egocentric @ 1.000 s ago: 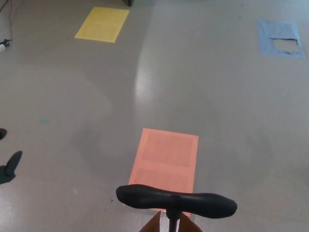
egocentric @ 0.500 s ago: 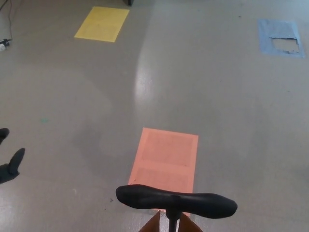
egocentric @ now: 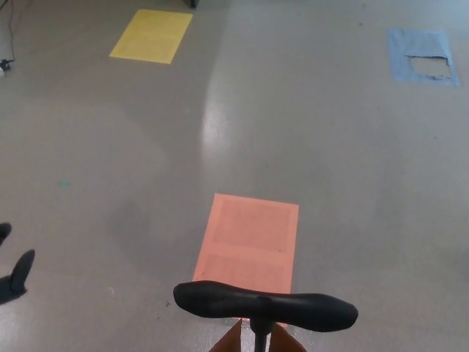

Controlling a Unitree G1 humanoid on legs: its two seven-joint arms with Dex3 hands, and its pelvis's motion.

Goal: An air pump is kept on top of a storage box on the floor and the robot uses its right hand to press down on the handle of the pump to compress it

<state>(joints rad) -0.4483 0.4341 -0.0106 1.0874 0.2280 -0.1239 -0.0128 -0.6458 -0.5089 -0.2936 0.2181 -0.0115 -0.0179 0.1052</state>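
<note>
The air pump's black T-shaped handle (egocentric: 265, 306) lies across the bottom middle of the head view, raised on its thin shaft. A brown corner of the storage box (egocentric: 233, 342) shows just under it at the bottom edge. My left hand (egocentric: 13, 270) shows only as two black fingertips (egocentric: 22, 269) at the far left edge, spread apart and holding nothing, well away from the pump. My right hand does not show.
An orange sheet (egocentric: 249, 237) lies on the grey floor just beyond the handle. A yellow sheet (egocentric: 151, 35) is at the far left and a torn blue sheet (egocentric: 423, 57) at the far right. A cable end (egocentric: 4, 66) sits at the left edge.
My left hand's fingertips have dropped lower and slid a little toward the left edge. The whole picture has shifted slightly left, so the camera moved. The pump handle keeps its height.
</note>
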